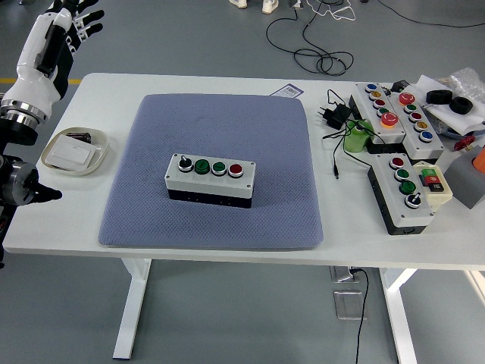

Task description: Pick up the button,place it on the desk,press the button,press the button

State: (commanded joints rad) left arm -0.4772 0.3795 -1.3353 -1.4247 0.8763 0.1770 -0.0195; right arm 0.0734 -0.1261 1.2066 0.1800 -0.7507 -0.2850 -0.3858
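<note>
On white table (227,250), blue mat (220,220), grey floor (151,38)

The white-shelled left hand (62,26) is clipped by the top edge; the orange object (478,159) by the right.

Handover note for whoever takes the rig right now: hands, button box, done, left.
Left hand: raised at the picture's top left corner, beyond the table's left end, fingers spread, holding nothing.
Right hand: not in view.
Button box: flat on the blue mat, mid-table, lying free. Top row, left to right: black knob, two green buttons, one red.
Off to the right: three other control boxes, not touched. A small dish sits at the left end.
Done: the box is set down.
Left: the frame cannot show whether either press has happened, so check before pressing.
</note>
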